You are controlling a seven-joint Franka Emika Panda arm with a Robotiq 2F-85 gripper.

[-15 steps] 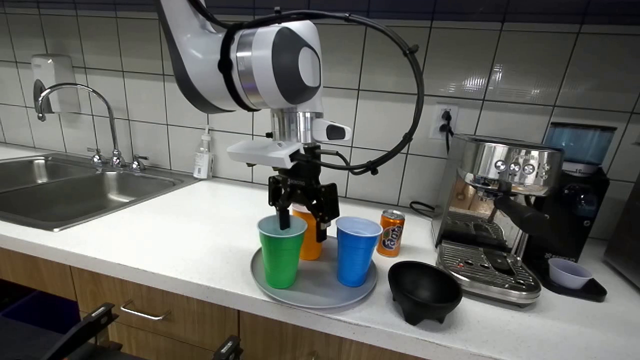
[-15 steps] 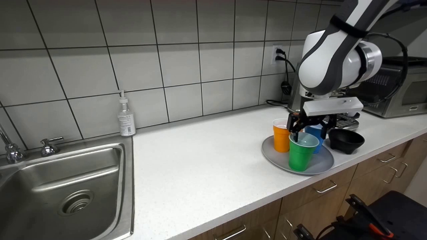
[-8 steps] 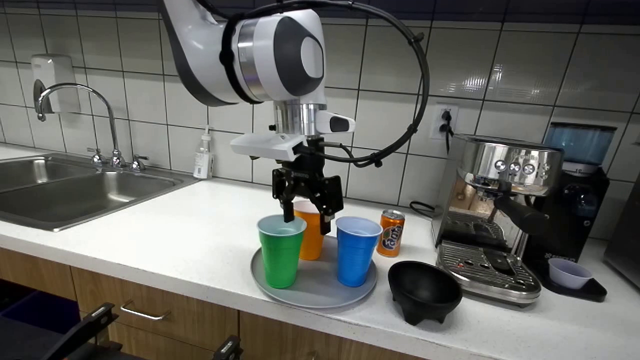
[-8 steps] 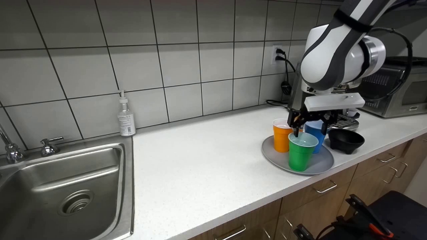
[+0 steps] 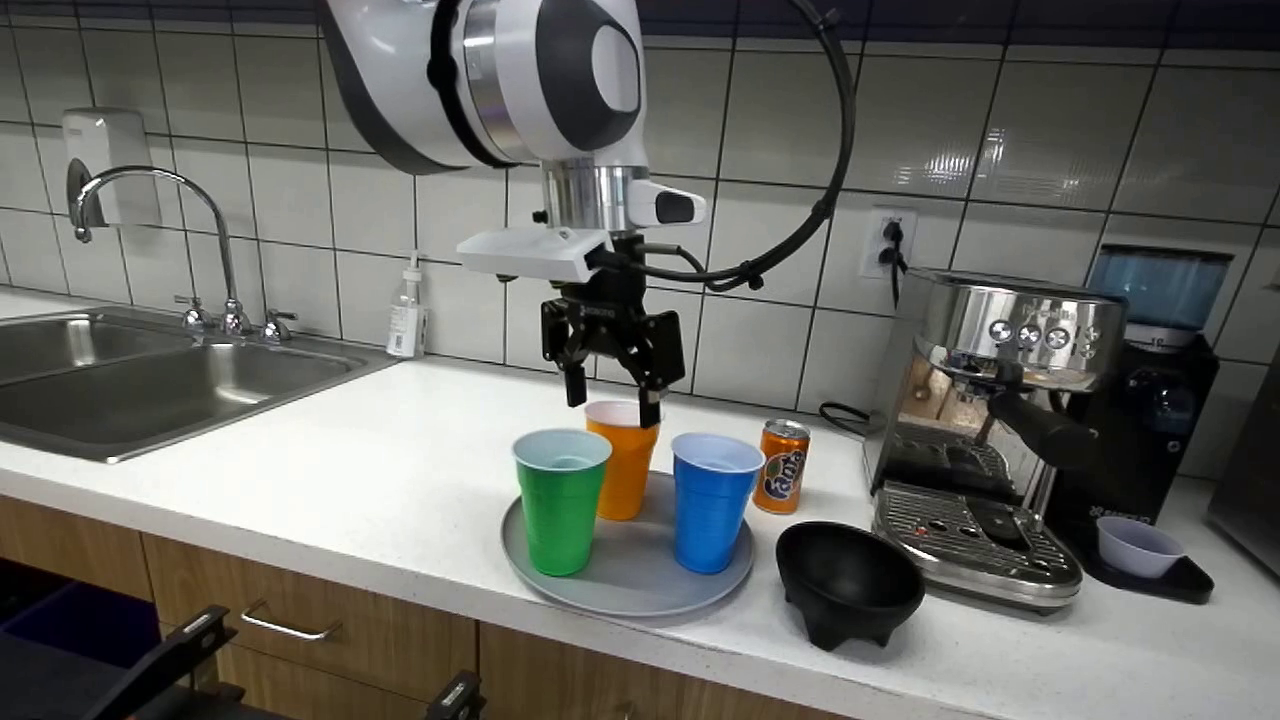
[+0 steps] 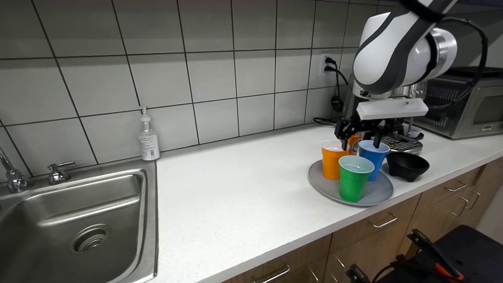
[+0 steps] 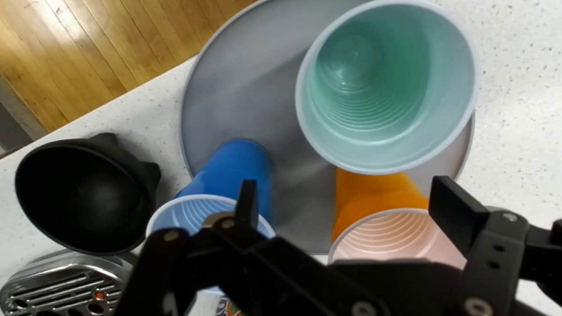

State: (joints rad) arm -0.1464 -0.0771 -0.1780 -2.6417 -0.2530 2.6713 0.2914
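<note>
Countertop (image 5: 430,450), Fanta can (image 5: 782,468), spread hand (image 5: 613,403) above cups (image 5: 562,515)

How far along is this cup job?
Done, apparently: the green plastic cup, orange plastic cup and blue plastic cup stand upright on the gray plate. In hand: nothing; the open tool is empty. Left, perhaps: moving it clear, since it hangs over the plate.

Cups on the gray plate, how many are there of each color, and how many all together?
Green cup: 1
Orange cup: 1
Blue cup: 1
Total on the gray plate: 3 cups
</note>
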